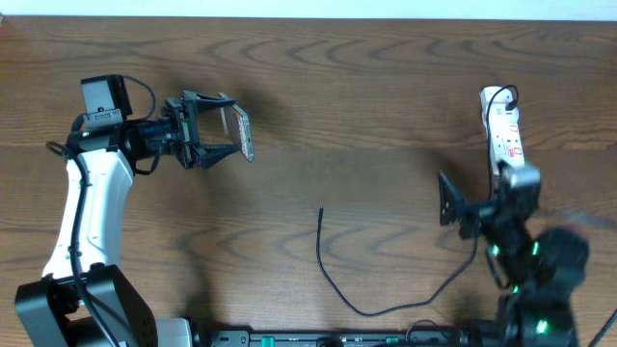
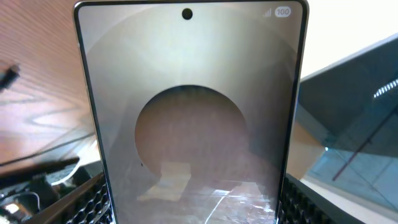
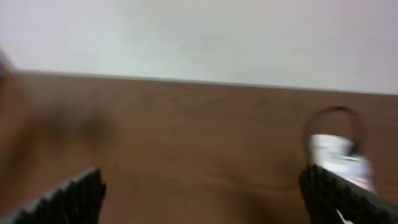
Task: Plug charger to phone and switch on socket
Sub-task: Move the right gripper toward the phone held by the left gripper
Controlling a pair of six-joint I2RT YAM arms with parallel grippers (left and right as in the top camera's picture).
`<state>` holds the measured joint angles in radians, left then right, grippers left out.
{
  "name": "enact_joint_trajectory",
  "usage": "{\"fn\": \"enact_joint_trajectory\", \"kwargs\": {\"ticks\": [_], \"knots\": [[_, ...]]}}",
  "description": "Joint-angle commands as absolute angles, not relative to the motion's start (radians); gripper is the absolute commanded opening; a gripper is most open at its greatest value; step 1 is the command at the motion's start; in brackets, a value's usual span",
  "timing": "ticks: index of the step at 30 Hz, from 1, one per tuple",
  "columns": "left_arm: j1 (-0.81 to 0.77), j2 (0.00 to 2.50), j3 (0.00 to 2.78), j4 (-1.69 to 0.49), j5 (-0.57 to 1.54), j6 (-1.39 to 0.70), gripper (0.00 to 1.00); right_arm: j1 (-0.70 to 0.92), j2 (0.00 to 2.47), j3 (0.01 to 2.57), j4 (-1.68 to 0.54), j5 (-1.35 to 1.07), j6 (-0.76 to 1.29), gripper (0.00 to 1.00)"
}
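left gripper (image 1: 229, 127) holds the phone (image 1: 244, 135); right gripper (image 1: 448, 202) wide, empty. a loose hold could let it slip as you seat the charger (image 1: 320, 236)

The worktop (image 1: 337, 96) is dark brown wood with a wavy grain, laid in long boards whose seams run from its left edge to its right edge. It is evenly lit, with only soft shadows. Beyond its far edge stands a plain pale wall (image 3: 199, 37), blurred in the right wrist view.
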<state>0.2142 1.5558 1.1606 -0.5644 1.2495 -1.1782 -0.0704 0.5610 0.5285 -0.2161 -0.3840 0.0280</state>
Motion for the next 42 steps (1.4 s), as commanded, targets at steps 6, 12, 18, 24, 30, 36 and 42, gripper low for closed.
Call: {"fn": "enact_joint_trajectory", "kwargs": {"ticks": [6,12,18,24,30,36,42], "knots": [[0.216,1.528,1.164,-0.56,1.108,-1.176,0.07,-0.064,1.182,1.005,-0.419,-0.931,0.131,0.99],[0.216,1.528,1.164,-0.614,0.941,-1.176,0.07,-0.062,1.484,1.143,-0.185,-1.308,0.28,0.99],[0.201,1.528,1.164,-0.673,0.783,-1.176,0.07,-0.019,1.659,1.143,0.089,-1.33,0.601,0.99],[0.129,1.528,1.164,-0.696,0.597,-1.196,0.07,0.081,1.761,1.143,0.12,-1.248,0.625,0.99],[0.045,1.528,1.164,-0.699,0.478,-1.251,0.07,0.207,1.82,1.142,0.12,-1.058,0.775,0.99],[0.006,1.528,1.164,-0.698,0.44,-1.295,0.07,0.33,1.831,1.142,0.12,-0.924,0.809,0.99],[-0.012,1.528,1.164,-0.694,0.44,-1.312,0.07,0.418,1.831,1.142,0.116,-0.816,0.842,0.99]]}}
